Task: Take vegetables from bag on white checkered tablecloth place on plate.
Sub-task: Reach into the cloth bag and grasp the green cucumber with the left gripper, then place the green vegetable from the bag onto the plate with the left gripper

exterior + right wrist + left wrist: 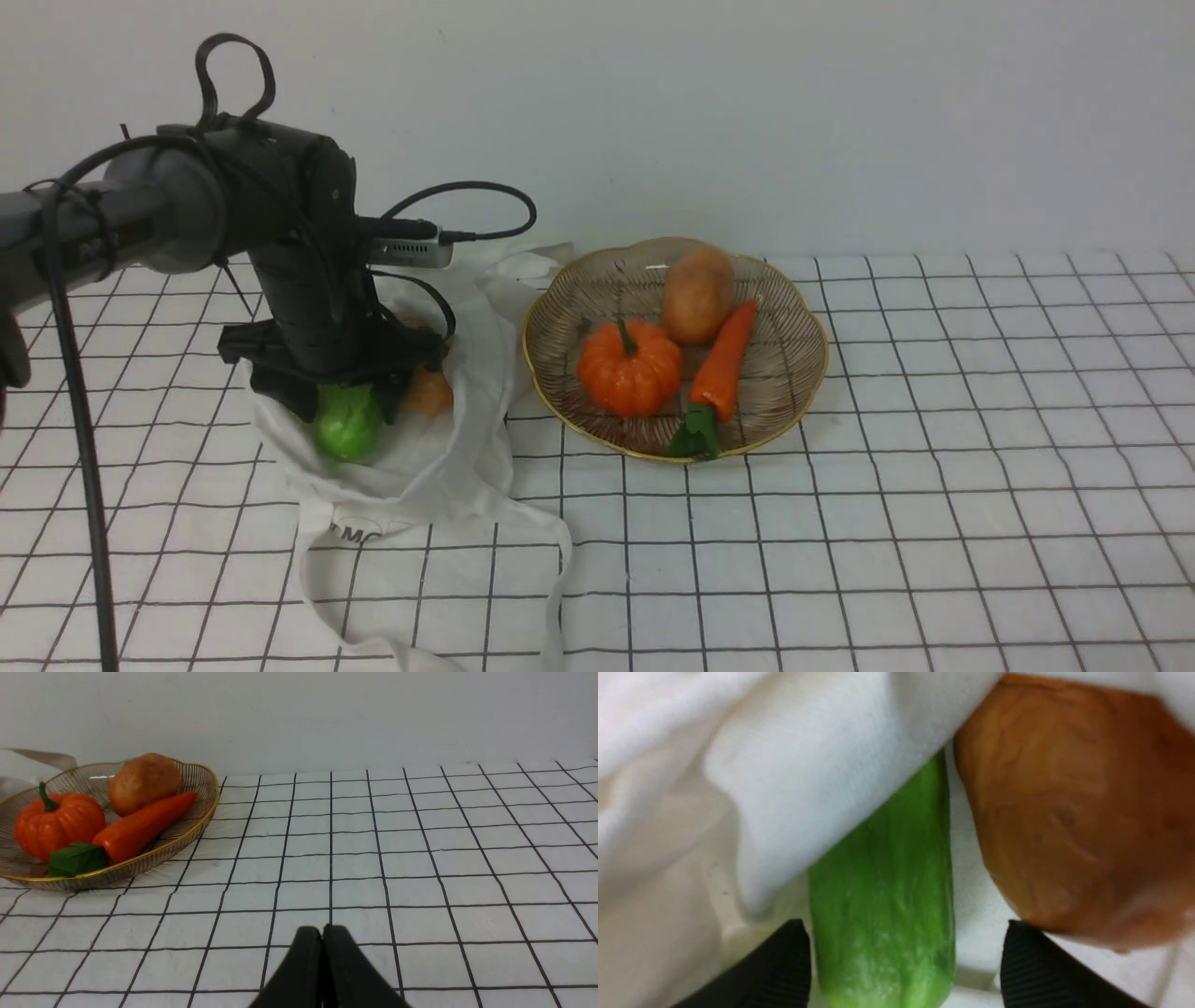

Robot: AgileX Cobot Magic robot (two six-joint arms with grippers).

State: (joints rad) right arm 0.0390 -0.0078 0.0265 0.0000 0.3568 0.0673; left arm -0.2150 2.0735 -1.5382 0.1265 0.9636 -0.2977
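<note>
Checkered tablecloth (pixel 887 551), plate (pixel 775 392) of pumpkin (pixel 629 369), potato (pixel 698 295), carrot (pixel 724 362)

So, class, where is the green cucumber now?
In the front view, the cucumber lies on the robot's left, inside the cloth bag, beside a brown potato.

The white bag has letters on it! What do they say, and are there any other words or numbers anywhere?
"MC": black letters near the edge of the white bag; folds make them hard to read, and any more letters may be hidden.
Small marks on the silver part of the left arm: too small to read.
No other words or numbers that I can make out.
</note>
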